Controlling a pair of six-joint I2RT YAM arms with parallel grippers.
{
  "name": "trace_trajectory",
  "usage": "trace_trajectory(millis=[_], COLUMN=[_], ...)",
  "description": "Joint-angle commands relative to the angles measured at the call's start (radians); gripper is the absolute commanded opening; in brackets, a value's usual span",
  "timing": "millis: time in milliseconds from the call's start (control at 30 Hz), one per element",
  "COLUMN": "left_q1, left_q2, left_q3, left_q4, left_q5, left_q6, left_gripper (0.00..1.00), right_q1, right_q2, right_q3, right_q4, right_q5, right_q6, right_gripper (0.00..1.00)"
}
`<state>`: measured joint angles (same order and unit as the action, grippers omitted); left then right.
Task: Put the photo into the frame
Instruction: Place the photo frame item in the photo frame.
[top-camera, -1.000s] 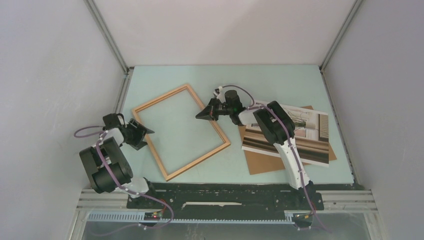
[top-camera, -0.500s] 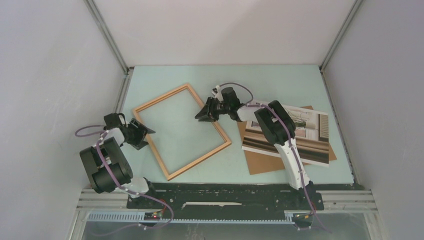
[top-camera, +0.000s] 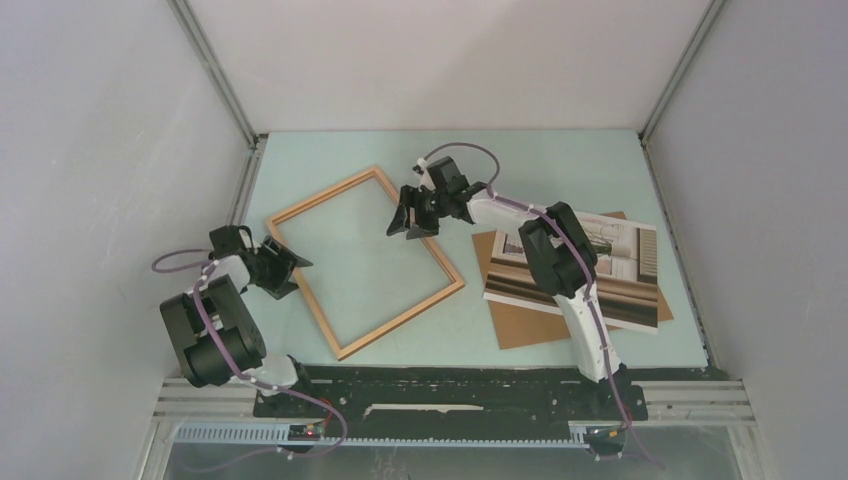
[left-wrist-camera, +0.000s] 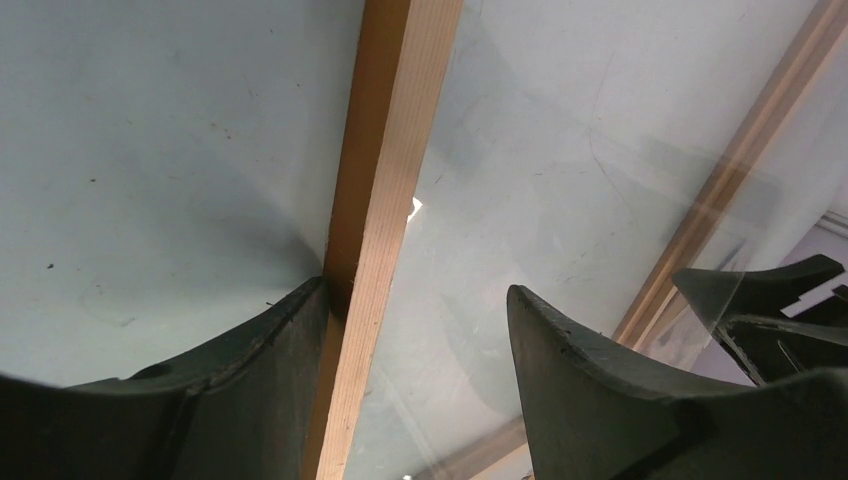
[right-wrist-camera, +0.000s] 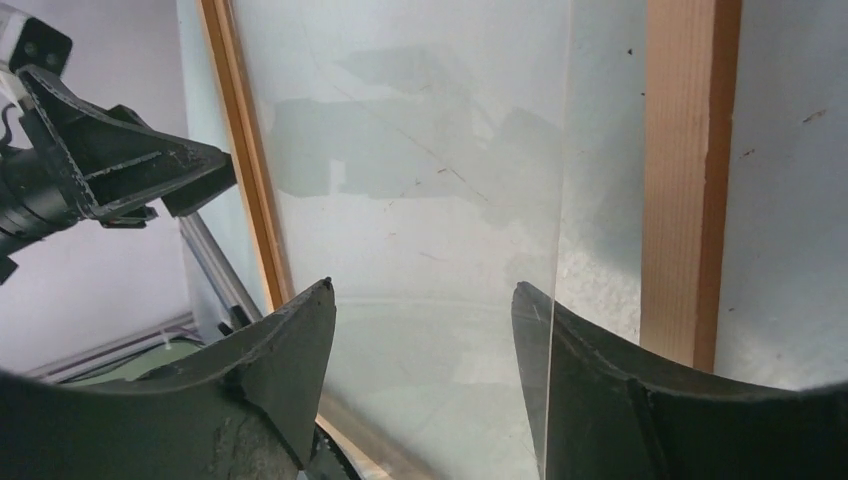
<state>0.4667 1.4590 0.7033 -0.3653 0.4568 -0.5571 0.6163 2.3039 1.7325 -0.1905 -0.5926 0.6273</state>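
Observation:
The frame, thin orange-brown wood, lies tilted on the pale green table at centre left. My left gripper is open astride its left rail: one finger rests against the rail's outer side and the other is inside the frame. My right gripper hovers open just inside the frame's right rail, with a clear pane's edge between its fingers. The photo lies picture-up on the right, apart from both grippers.
A flat brown backing board lies under the photo. A clear pane with reflections is tilted over the frame; its straight edge runs by my right finger. The left gripper shows across the frame. Grey walls enclose the table on three sides.
My right gripper has gone from shut to open and has shifted a little toward the back left over the frame. The left arm and the photo have not moved.

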Motion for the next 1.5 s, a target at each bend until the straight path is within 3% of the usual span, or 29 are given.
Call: trace_trajectory(millis=[0,133,233,400,500,633,800,900,1100,1233,1467], left_q1=[-0.011,-0.012,-0.012,-0.012,-0.012,-0.013,-0.014,-0.021,-0.076,-0.102,-0.102], left_q2=[-0.032,-0.035,-0.038,-0.044,-0.049,-0.052,-0.054,-0.062,-0.160,-0.246,-0.243], left_q3=[0.007,0.006,0.005,0.005,0.005,0.005,0.003,0.006,0.028,-0.008,-0.023], left_q4=[-0.006,-0.007,-0.006,-0.006,-0.006,-0.006,-0.007,-0.025,-0.145,-0.155,-0.176], left_q5=[0.040,0.042,0.042,0.041,0.039,0.040,0.037,0.019,-0.211,-0.240,-0.225], left_q6=[0.016,0.015,0.016,0.016,0.015,0.015,0.015,0.027,0.049,0.002,0.022], left_gripper=[0.68,0.68,0.68,0.68,0.68,0.68,0.68,0.68,0.66,0.67,0.69], right_q1=[0.020,0.023,0.028,0.036,0.028,-0.006,-0.030,-0.043,-0.091,-0.110,-0.106], right_q2=[-0.094,-0.066,-0.039,-0.044,-0.078,-0.139,-0.193,-0.179,-0.125,-0.080,-0.161], right_q3=[0.075,0.162,0.237,0.340,0.358,0.255,0.088,0.077,0.043,0.083,0.036], right_q4=[-0.167,-0.269,-0.357,-0.503,-0.566,-0.546,-0.414,-0.384,-0.301,-0.357,-0.409], right_q5=[0.088,0.120,0.147,0.309,0.421,0.414,0.286,0.214,0.105,0.088,0.092], right_q6=[-0.133,-0.179,-0.216,-0.311,-0.366,-0.389,-0.356,-0.341,-0.280,-0.282,-0.382], right_gripper=[0.74,0.78,0.87,0.97,1.00,1.00,0.98,0.94,0.81,0.68,0.67])
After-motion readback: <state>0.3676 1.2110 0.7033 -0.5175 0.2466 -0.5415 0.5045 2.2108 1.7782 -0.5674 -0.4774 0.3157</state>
